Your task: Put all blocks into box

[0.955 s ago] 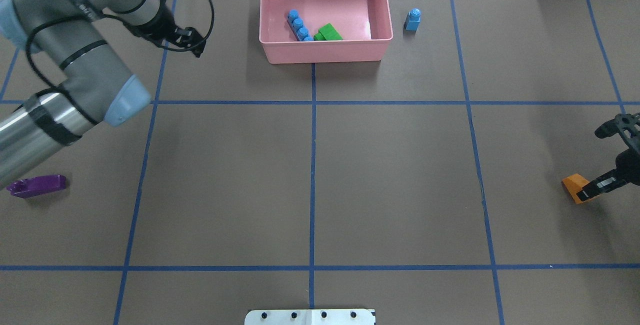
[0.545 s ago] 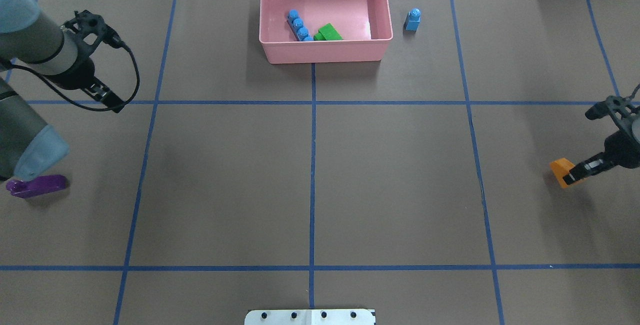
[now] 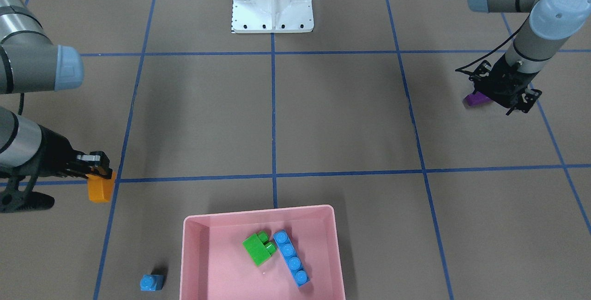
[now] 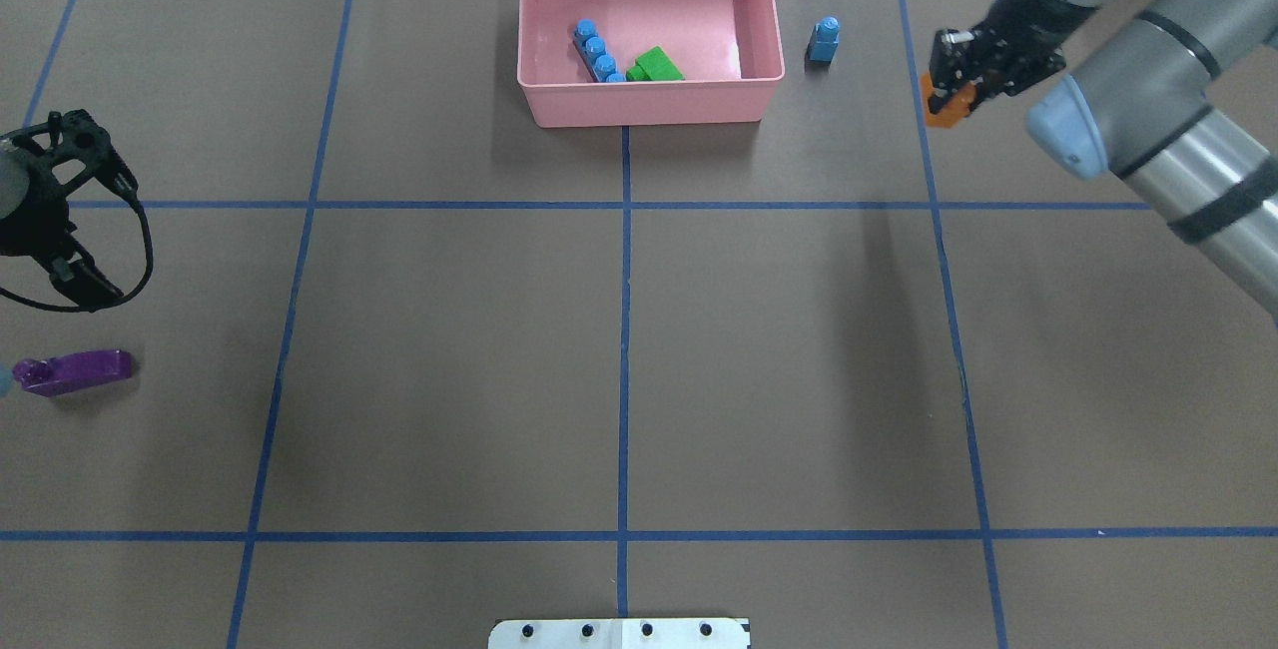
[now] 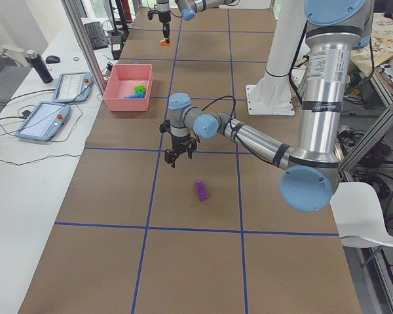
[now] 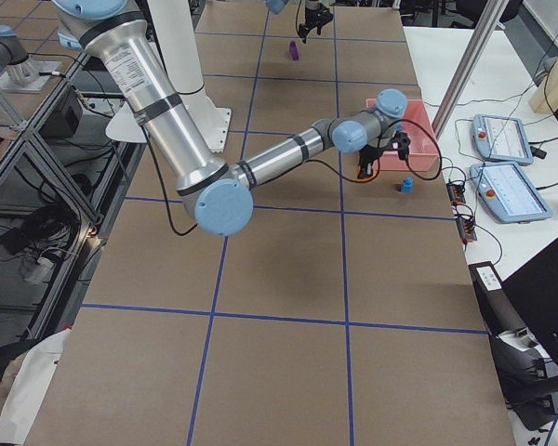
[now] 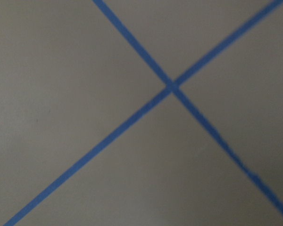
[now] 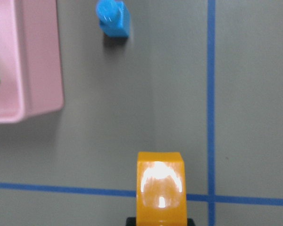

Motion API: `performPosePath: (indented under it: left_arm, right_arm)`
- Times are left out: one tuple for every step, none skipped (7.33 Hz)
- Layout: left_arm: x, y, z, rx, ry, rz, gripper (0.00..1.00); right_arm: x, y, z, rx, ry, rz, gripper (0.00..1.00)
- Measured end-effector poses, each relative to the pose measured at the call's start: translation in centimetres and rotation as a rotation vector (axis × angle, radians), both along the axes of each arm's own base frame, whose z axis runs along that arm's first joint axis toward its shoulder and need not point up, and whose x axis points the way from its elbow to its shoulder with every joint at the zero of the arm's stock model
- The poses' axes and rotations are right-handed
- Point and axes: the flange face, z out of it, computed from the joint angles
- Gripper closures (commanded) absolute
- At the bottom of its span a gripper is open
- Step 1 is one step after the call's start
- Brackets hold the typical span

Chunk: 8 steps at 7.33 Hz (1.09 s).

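Observation:
My right gripper [image 4: 951, 70] is shut on the orange sloped brick [image 4: 943, 106] and holds it above the table, right of the pink box [image 4: 649, 102]. The right wrist view shows the orange brick [image 8: 160, 186] with the small blue brick [image 8: 113, 18] and the box corner [image 8: 37, 56] ahead of it. The small blue brick [image 4: 824, 40] stands just right of the box. The long blue brick [image 4: 597, 52] and the green brick [image 4: 657, 65] lie inside the box. My left gripper [image 4: 80, 278] is open and empty, above the table a little beyond the purple brick [image 4: 72, 370].
The white base plate [image 4: 619, 633] sits at the near edge in the middle. Blue tape lines [image 7: 172, 87] divide the brown table into squares. The purple brick lies near the table's left edge.
My right arm has carried the orange brick from the right side of the table far forward to beside the box. My left arm has drawn back and left, toward the purple brick.

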Motion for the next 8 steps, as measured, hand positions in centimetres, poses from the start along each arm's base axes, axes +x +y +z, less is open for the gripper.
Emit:
performPosePath:
  left_arm:
    - [-0.6, 0.8, 0.3, 0.006, 0.0, 0.015, 0.0]
    - [-0.9, 1.3, 0.4, 0.023, 0.002, 0.034, 0.0]
    - [-1.0, 1.8, 0.6, 0.037, 0.001, 0.052, 0.01]
    - [-1.0, 2.4, 1.0, 0.059, -0.005, 0.09, 0.01]
    - [-0.8, 2.9, 1.7, 0.095, -0.015, 0.161, 0.01]
    - [-0.3, 3.5, 2.9, 0.117, -0.029, 0.24, 0.01]
    - [0.9, 4.4, 4.4, 0.115, -0.043, 0.308, 0.01]
    - [2.1, 5.1, 5.9, 0.1, -0.057, 0.355, 0.01]
  right_arm:
    - [-3.4, -4.0, -4.9, -0.031, 0.02, 0.054, 1.0]
    - [-7.0, -6.4, -7.7, -0.044, 0.03, 0.119, 1.0]
    - [-10.8, -7.8, -9.2, -0.058, 0.023, 0.203, 1.0]
    - [-14.1, -8.6, -10.5, -0.067, 0.017, 0.268, 1.0]
    - [-16.5, -8.8, -11.6, -0.066, 0.018, 0.303, 0.97]
    - [-17.9, -8.7, -12.1, -0.059, 0.019, 0.318, 0.01]
    - [-18.6, -8.5, -12.3, -0.053, 0.019, 0.323, 0.0]
    - [-18.9, -8.4, -12.6, -0.047, 0.018, 0.325, 0.0]
